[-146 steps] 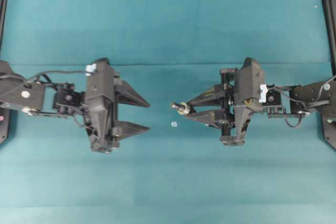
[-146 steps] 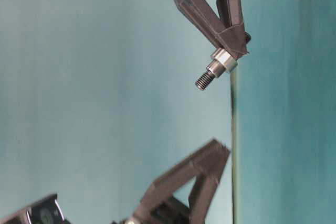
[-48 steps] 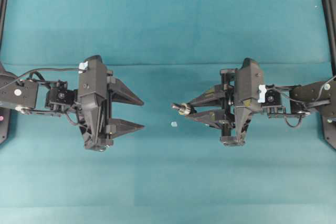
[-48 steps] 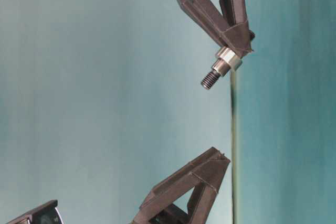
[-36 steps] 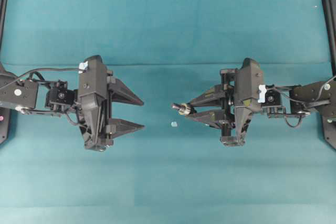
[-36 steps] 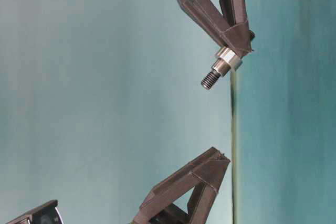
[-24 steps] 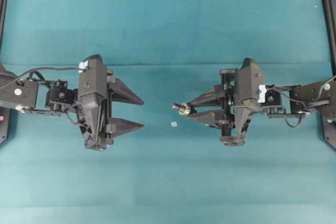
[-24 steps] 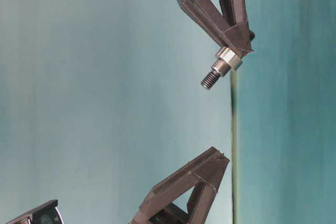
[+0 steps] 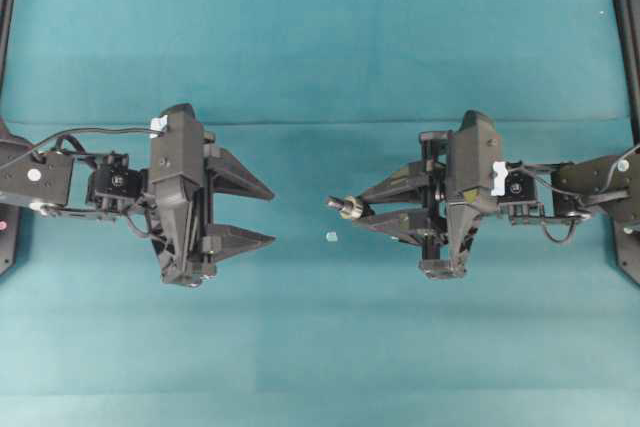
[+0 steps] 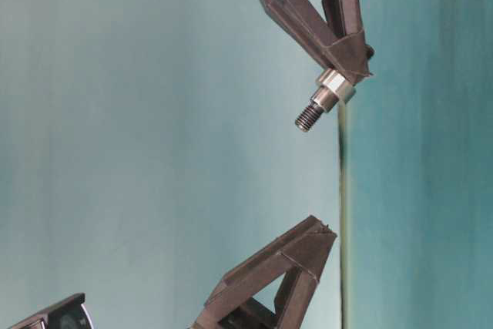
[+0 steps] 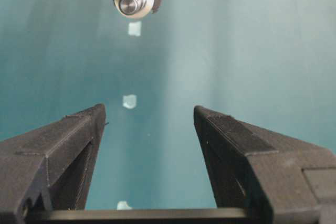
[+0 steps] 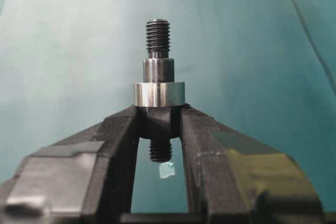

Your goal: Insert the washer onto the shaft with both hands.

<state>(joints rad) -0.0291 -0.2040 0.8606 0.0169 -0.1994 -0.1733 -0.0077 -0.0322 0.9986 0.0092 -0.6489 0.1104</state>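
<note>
2 black grippers face each other above the teal cloth [image 9: 320,47]. The left gripper [image 9: 272,214] hangs with fingers spread, holding nothing. The right gripper [image 9: 358,209] is clamped on the shaft [image 12: 158,66], whose threaded end points toward the left one. The washer [image 12: 158,94] sits ringed around the shaft, against the fingertips.

Two black grippers are counted above the teal tabletop [image 9: 320,47]: the left gripper [image 9: 272,215] toward the left edge and the right gripper [image 9: 362,209] toward the right edge, each fitted with two tapered fingers. One shaft [image 12: 158,66] is seen, and one washer [image 12: 158,94] is seated around it. Pale white specks [image 11: 129,101] are counted on the tabletop: three can be made out from the left wrist camera, though only one is distinguishable overhead, so the total may be uncertain.
</note>
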